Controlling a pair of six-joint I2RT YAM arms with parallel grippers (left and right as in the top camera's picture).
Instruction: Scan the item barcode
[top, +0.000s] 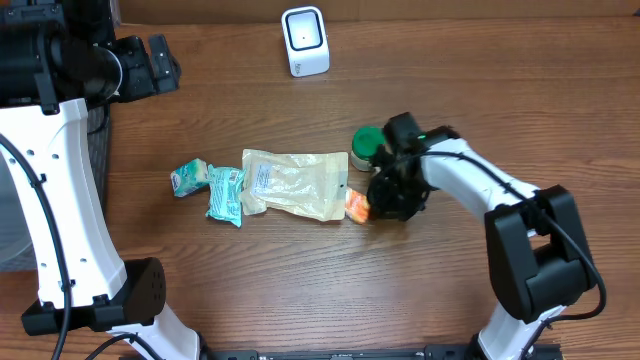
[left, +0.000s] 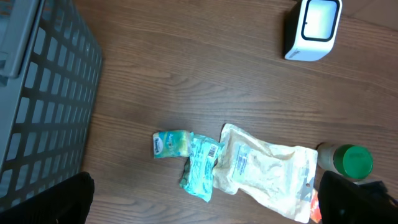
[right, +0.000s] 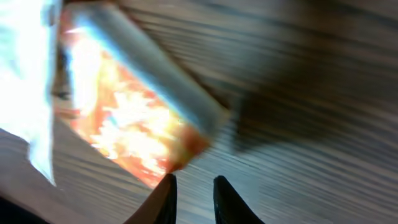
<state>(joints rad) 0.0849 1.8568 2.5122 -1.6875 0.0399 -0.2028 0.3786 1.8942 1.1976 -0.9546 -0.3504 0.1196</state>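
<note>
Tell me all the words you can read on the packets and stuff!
No text can be read here.
Pouch: white label print, too small.
Teal packet: print too small.
Green packet: logo too small.
Orange packet: blurred.
Scanner: no words visible.

Under the right gripper (right: 191, 190) I see the brown wooden table (top: 480, 90), matt with a fine grain. Just off its smooth black fingers (right: 166, 194) the orange film packet (right: 124, 118) shines glossy. Past it, farther from the gripper, the beige plastic pouch (top: 297, 183) looks shiny and creased, and the teal film wrapper (top: 226, 194) crinkled. Just beside the gripper, the green-capped bottle (top: 367, 146) is smooth plastic. Well apart, the white box-shaped scanner (top: 305, 40) is glossy plastic.
</note>
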